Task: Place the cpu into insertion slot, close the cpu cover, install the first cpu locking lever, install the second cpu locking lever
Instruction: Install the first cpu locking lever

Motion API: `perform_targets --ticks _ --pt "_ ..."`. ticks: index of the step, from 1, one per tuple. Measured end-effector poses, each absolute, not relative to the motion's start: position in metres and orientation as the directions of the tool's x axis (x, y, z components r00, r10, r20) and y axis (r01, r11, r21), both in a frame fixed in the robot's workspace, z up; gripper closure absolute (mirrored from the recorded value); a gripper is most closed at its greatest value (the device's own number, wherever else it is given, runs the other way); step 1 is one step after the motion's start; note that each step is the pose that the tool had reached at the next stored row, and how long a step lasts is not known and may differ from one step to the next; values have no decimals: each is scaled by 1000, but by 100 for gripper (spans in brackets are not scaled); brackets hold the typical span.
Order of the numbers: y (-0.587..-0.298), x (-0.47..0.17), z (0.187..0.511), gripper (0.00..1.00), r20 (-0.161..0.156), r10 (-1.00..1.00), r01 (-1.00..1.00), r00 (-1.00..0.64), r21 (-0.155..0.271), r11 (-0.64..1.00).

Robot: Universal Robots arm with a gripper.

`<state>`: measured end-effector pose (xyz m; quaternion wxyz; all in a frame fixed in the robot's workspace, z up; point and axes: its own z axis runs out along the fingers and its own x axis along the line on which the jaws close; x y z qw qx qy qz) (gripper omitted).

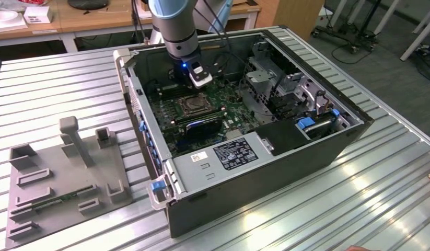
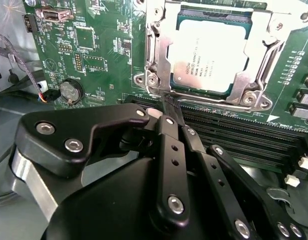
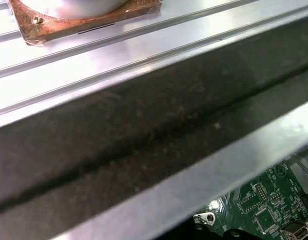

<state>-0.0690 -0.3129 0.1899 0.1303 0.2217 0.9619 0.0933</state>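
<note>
Exterior view, case: The open computer case (image 1: 270, 172) lies on its side on the slatted counter (image 1: 382, 183). We judge this is so the arm can reach straight down to the motherboard (image 1: 225, 102) it holds.
Exterior view, claw: The claw (image 1: 200, 81) hangs inside the case, just beside the insertion slot (image 1: 194, 107).
Exterior view, tray: A grey fixture tray (image 1: 61, 183) sits well apart on the exterior view's left, with a narrow green strip (image 1: 56, 201) in one of its holders.
Second wrist view, slot: It holds the cpu (image 2: 209, 55), seated flat. The cpu cover (image 2: 161, 15) lies down around it, and the chip's top shows through the window.
Second wrist view, claw: It is clenched with nothing seen in its grip, its tip at the slot's rim. We judge this a pushing posture rather than a grasp.
Second wrist view, levers: We cannot tell whether they are latched.
First wrist view, case wall: Its dark edge runs across between the counter's slats and a corner of the motherboard.
</note>
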Motion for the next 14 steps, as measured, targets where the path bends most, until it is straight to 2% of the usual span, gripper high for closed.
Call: perform_targets --ticks 14 --pt "-313 -69 192 90 -211 451 402 -867 239 884"
